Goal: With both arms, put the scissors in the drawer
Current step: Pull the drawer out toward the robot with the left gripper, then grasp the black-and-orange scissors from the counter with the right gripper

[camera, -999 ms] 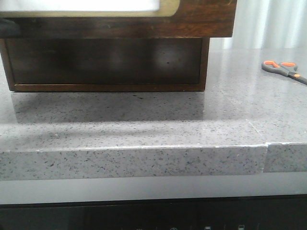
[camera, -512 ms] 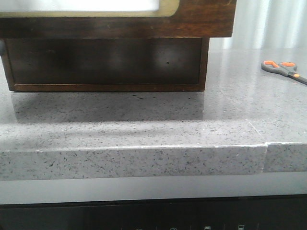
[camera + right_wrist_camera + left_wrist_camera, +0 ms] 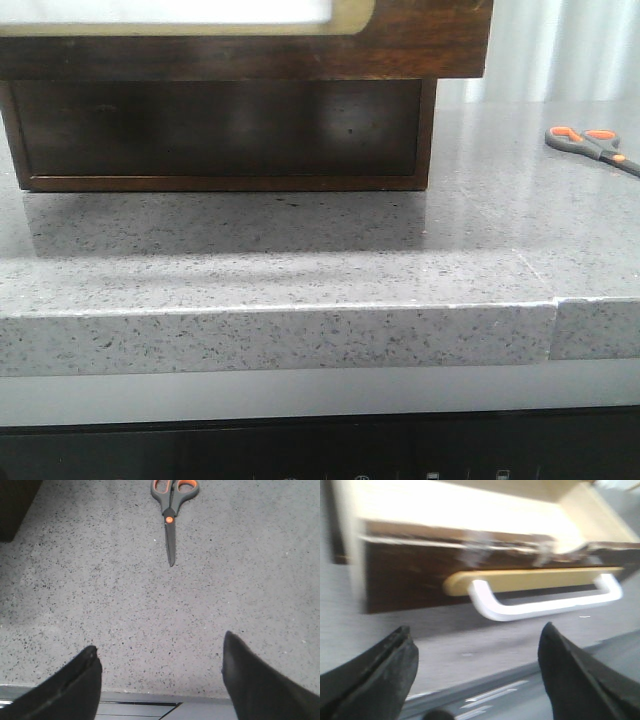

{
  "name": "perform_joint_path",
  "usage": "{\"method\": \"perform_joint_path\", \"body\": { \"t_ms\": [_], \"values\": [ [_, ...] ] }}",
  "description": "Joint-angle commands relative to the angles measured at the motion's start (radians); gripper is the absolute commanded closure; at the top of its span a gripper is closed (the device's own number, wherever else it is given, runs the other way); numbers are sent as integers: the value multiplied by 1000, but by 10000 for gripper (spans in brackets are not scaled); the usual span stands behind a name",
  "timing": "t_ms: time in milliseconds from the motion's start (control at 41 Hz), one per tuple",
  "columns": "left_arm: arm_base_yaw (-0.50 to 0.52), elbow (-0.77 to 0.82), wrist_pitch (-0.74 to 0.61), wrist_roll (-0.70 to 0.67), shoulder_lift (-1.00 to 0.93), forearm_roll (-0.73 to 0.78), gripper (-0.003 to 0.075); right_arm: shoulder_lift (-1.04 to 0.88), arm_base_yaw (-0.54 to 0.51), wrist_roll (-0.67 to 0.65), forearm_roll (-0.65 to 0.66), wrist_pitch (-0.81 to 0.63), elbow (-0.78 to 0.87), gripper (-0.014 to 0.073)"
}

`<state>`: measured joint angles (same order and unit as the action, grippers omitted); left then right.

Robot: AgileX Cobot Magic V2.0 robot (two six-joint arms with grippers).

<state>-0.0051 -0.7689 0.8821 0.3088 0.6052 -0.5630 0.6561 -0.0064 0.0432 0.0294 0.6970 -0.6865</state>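
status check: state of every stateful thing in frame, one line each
drawer: pulled open, pale inside showing, nothing seen in it; white handle free
scissors: blades closed, lying flat on the countertop, outside the drawer, ungrasped
left gripper: open, fingers apart facing the handle, holding nothing
right gripper: open, above the counter short of the scissors, holding nothing

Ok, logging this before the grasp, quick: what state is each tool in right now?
Left tool: open, empty, facing the dark brown wooden drawer.
Right tool: open, empty, short of the grey-handled, orange-lined scissors.
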Motion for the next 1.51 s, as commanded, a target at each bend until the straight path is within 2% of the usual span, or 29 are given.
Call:
{"method": "perform_joint_path", "body": {
  "t_ms": [0,195,317,390,633,828,1218,1486],
  "values": [
    [-5,-75,-44,-75,2,173,230,5,2,11,1,-58,-34,62],
    [-5,-85,-94,-87,2,331,230,5,2,11,1,-58,-34,62],
    [-35,-85,-132,-87,2,339,230,5,2,11,1,-58,-34,62],
    [-84,-85,-160,-87,2,344,230,5,2,11,1,-58,-34,62],
    [-346,-85,-226,-85,2,354,230,5,2,11,1,-58,-34,62],
    [-447,-85,-225,-85,2,354,230,5,2,11,1,-58,-34,62],
    [-454,-81,-223,-85,2,352,230,5,2,11,-6,-153,-42,62],
    [-454,-81,-223,-85,2,352,230,229,-51,6,-7,-11,-226,62]
  ]
}}
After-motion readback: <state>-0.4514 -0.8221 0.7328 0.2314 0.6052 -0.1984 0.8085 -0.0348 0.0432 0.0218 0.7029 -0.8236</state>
